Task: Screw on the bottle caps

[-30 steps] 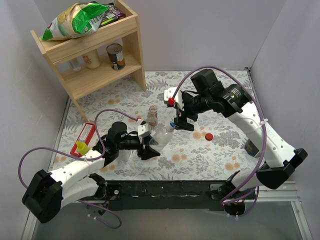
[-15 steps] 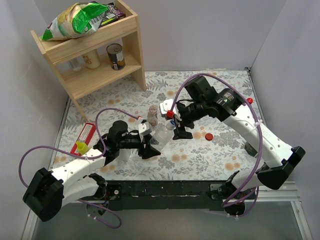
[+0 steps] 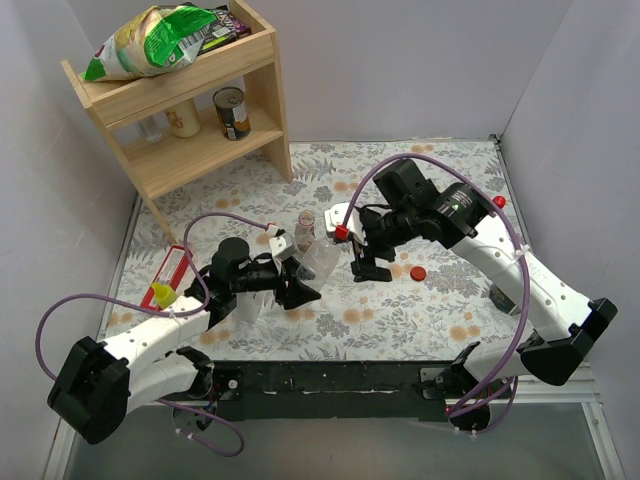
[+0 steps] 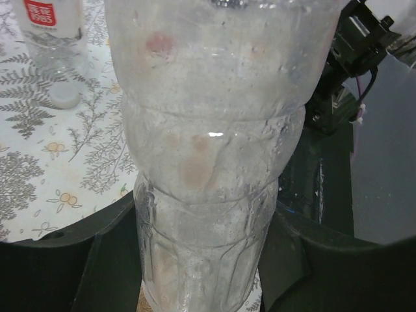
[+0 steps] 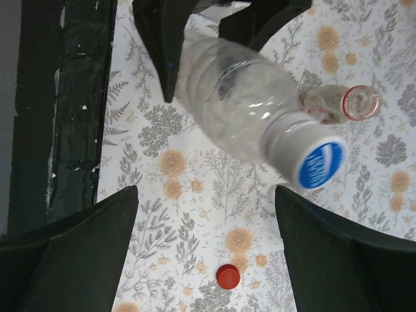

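Observation:
My left gripper (image 3: 300, 287) is shut on a clear, unlabelled bottle (image 3: 318, 262) and holds it tilted up toward the right arm. In the left wrist view the bottle (image 4: 208, 149) fills the frame between the jaws of the gripper (image 4: 208, 260). In the right wrist view the bottle (image 5: 240, 104) carries a blue cap (image 5: 320, 164) on its neck. My right gripper (image 5: 208, 260) is open and empty, hovering just beyond that cap; it also shows in the top view (image 3: 362, 265). A red cap (image 3: 417, 272) lies on the table, also in the right wrist view (image 5: 227, 276).
An uncapped clear bottle (image 3: 305, 228) stands behind the held one, and a labelled one shows in the left wrist view (image 4: 52, 39). Another red cap (image 3: 498, 202) lies far right. A yellow bottle (image 3: 160, 295) and red box (image 3: 172, 268) sit at left. A wooden shelf (image 3: 180, 100) stands back left.
My right gripper has moved slightly down and toward the front of the table. My left gripper has kept the bottle almost still.

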